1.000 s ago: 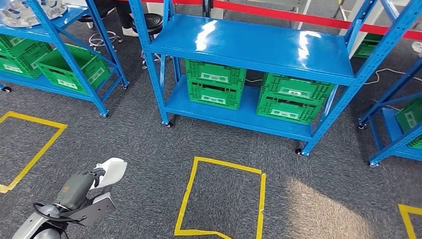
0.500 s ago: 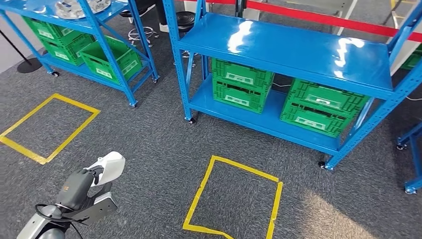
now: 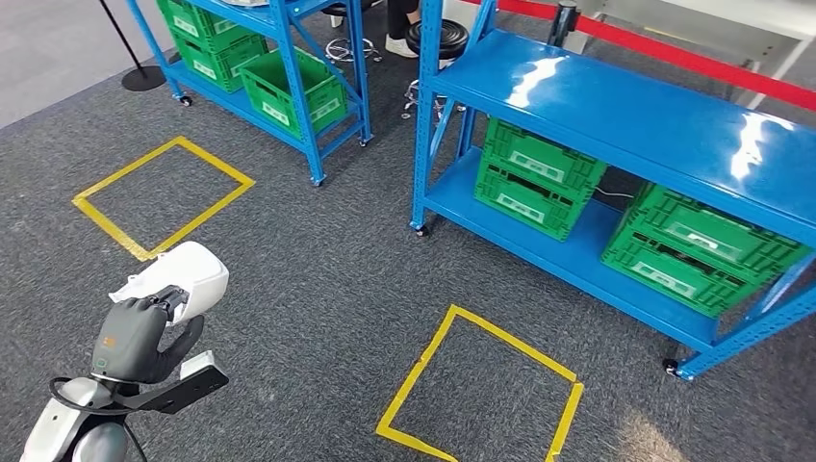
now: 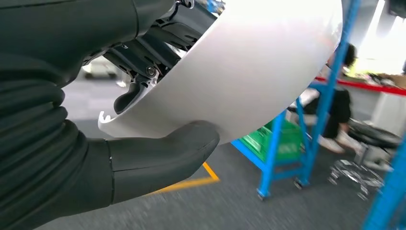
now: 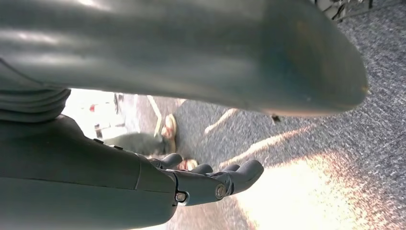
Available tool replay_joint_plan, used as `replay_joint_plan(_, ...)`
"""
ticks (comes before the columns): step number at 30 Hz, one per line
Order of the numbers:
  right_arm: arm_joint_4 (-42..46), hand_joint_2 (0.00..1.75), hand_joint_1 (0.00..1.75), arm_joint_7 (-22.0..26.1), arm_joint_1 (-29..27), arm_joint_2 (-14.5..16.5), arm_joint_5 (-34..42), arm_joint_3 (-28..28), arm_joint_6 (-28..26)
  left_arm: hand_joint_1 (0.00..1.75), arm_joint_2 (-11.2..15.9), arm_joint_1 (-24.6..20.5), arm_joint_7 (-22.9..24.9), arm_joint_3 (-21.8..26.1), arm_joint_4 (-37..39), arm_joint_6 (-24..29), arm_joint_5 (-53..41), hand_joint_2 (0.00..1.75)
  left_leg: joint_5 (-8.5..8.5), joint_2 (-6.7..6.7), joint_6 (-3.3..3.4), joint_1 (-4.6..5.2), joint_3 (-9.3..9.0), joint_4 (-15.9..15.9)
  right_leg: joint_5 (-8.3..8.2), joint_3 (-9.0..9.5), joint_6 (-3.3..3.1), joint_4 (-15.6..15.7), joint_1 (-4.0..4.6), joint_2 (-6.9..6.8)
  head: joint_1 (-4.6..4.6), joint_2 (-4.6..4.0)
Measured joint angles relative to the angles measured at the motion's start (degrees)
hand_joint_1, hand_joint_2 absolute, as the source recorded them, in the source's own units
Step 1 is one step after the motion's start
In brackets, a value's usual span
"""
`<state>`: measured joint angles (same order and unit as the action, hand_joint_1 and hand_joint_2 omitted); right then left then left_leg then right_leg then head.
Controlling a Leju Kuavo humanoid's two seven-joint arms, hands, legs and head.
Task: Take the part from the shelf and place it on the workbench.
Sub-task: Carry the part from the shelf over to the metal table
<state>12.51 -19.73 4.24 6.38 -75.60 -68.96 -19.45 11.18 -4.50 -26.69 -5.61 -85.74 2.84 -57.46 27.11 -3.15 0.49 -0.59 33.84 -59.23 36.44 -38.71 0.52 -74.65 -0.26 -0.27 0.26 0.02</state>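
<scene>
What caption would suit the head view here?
Left hand holds a white part above grey carpet, facing blue shelving stocked with green crates.

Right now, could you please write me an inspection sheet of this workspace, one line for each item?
Surface: grey carpet floor with yellow tape squares; workbench not seen.
Job's things: white part held in the left hand, thumb against its edge.
Clutter: nothing seen on the floor.
Hands: left hand grips the part; right hand holds nothing, fingers loosely extended.
Cables: black cable looped at the left wrist.
Surroundings: blue shelves with green crates, red barrier, black stool, a person's feet nearby.
</scene>
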Motion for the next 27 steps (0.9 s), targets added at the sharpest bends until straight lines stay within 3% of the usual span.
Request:
replay_joint_plan(1,0.0,0.00,0.00,0.0,0.0,-0.2,-0.3,0.0,0.1,1.62,0.0,-0.9,-0.2,0.0,0.0,-0.1,-0.3,1.75,-0.03,-0.95,-0.03,0.00,0.05,-0.1,-1.40,0.31,-0.10,1.1,-0.02,0.17,0.00,0.01)
replay_joint_plan(2,0.0,0.00,0.00,0.0,0.0,-0.4,-0.6,0.0,0.4,1.62,0.2,-2.0,-0.5,0.1,0.0,-0.6,-0.4,1.75,-0.06,-1.86,-0.12,-0.02,0.07,-0.2,-3.57,1.65,-0.23,4.3,-0.09,0.65,0.00,0.01)
replay_joint_plan(4,0.0,0.00,0.00,0.0,0.1,-0.9,-1.4,0.1,1.1,1.62,0.5,-4.6,-1.1,0.0,-0.2,-2.1,-0.6,1.75,-0.11,-3.48,-0.55,-0.04,0.28,-0.5,-6.68,4.76,-0.45,11.4,-0.27,2.94,-0.02,0.00)
replay_joint_plan(6,0.0,0.00,0.00,0.5,0.4,-1.1,-2.1,0.2,1.9,1.62,0.8,-7.6,-1.4,-0.6,-0.3,-4.4,-1.1,1.75,-0.39,-4.91,-1.39,-0.20,0.75,-0.6,-7.29,5.90,-0.66,14.3,-0.21,4.07,-0.04,0.00)
replay_joint_plan(8,0.0,0.00,0.00,0.7,0.7,-1.1,-2.7,0.3,2.4,1.62,1.1,-11.0,-1.5,-2.3,0.5,-6.7,-1.7,1.75,-0.85,-6.14,-2.32,-0.49,1.28,-0.4,-7.61,5.90,-1.27,14.7,-0.02,2.67,-0.03,0.00)
replay_joint_plan(9,0.0,0.00,0.00,0.6,0.9,-1.1,-2.9,0.4,2.5,1.62,1.2,-13.0,-1.5,-3.3,1.2,-7.4,-1.8,1.75,-0.75,-5.38,-2.56,-0.48,1.64,-0.6,-7.84,5.96,-1.72,15.0,0.04,1.92,-0.03,0.01)
replay_joint_plan(10,0.0,0.00,0.00,0.4,1.0,-1.1,-3.1,0.5,2.6,1.62,1.1,-15.4,-2.0,-4.7,2.6,-7.7,-1.7,1.75,-0.07,-3.71,-2.70,-0.38,2.35,-1.8,-8.10,6.02,-2.13,15.3,0.04,1.16,-0.15,0.01)
replay_joint_plan(12,0.0,0.00,0.00,0.2,1.0,-1.1,-3.3,0.6,2.8,1.62,0.4,-21.2,-3.4,-8.1,6.6,-7.4,-0.9,1.75,2.97,0.69,-2.85,-0.14,5.00,-7.3,-8.37,6.01,-2.65,15.6,0.22,-0.59,-0.40,0.01)
replay_joint_plan(14,0.0,0.00,0.00,0.1,0.9,-1.1,-3.4,0.6,2.9,1.62,-0.9,-26.7,-4.6,-12.2,11.3,-7.1,0.3,1.75,5.81,2.51,-3.13,-0.15,8.02,-14.2,-8.37,5.91,-2.80,15.6,0.36,-2.44,-0.52,0.01)
replay_joint_plan(15,0.0,0.00,0.00,0.0,0.9,-1.1,-3.4,0.6,2.9,1.62,-1.7,-29.2,-4.9,-14.0,13.5,-7.1,1.0,1.75,5.91,2.83,-3.23,-0.19,8.58,-15.8,-8.35,5.89,-2.82,15.6,0.38,-3.30,-0.52,0.01)
replay_joint_plan(16,0.0,0.00,0.00,0.0,0.9,-1.1,-3.4,0.6,2.9,1.62,-2.5,-31.4,-5.0,-15.6,15.5,-7.2,1.6,1.75,4.96,3.06,-3.25,-0.23,8.08,-15.2,-8.33,5.89,-2.81,15.5,0.36,-4.03,-0.53,0.01)
replay_joint_plan(17,0.0,0.00,0.00,0.0,0.9,-1.1,-3.4,0.6,2.9,1.62,-3.5,-33.7,-5.0,-17.0,17.6,-7.3,2.4,1.75,3.20,3.52,-3.18,-0.24,6.53,-12.4,-8.29,5.93,-2.74,15.5,0.35,-4.75,-0.55,0.01)
replay_joint_plan(19,0.0,0.00,0.00,0.0,0.9,-1.0,-3.4,0.6,2.9,1.62,-5.3,-38.2,-4.9,-19.7,21.1,-7.4,3.6,1.75,0.29,5.83,-2.75,0.12,2.59,-4.8,-8.10,6.02,-2.42,15.3,0.52,-6.02,-0.55,0.00)
replay_joint_plan(21,0.0,0.00,0.00,0.0,1.0,-1.0,-3.5,0.6,2.9,1.62,-6.9,-41.4,-4.7,-22.0,23.6,-7.4,4.1,1.75,-0.41,7.41,-1.83,0.64,0.65,-0.7,-8.02,6.06,-1.84,15.3,0.81,-7.08,-0.43,0.00)
replay_joint_plan(23,0.0,0.00,0.00,0.0,1.0,-1.0,-3.8,0.6,2.9,1.62,-8.2,-43.0,-4.4,-23.8,25.4,-7.4,4.2,1.75,-0.51,6.48,-0.90,0.86,0.69,-0.3,-8.02,6.13,-1.20,15.3,0.87,-8.17,-0.28,0.00)
replay_joint_plan(24,0.0,0.00,0.00,0.0,1.1,-1.0,-4.0,0.7,3.0,1.62,-8.8,-43.4,-4.3,-24.4,25.9,-7.4,4.2,1.75,-0.69,5.80,-0.53,0.82,0.71,-0.1,-7.80,6.15,-0.85,15.1,0.70,-7.69,-0.26,0.00)
replay_joint_plan(25,0.0,0.00,0.00,0.0,1.1,-1.0,-4.2,0.8,3.0,1.62,-9.4,-43.8,-4.2,-25.0,26.4,-7.3,4.2,1.75,-0.91,5.11,-0.14,0.70,0.74,0.1,-7.11,5.83,-0.46,14.2,0.48,-6.16,-0.23,0.00)
replay_joint_plan(27,0.0,0.00,0.00,0.1,0.9,-1.0,-4.4,1.0,3.1,1.62,-10.8,-44.5,-4.1,-26.2,27.0,-7.3,4.4,1.75,-1.25,3.60,0.47,0.41,0.87,0.3,-4.25,3.45,0.18,9.1,0.00,-1.90,-0.10,0.01)
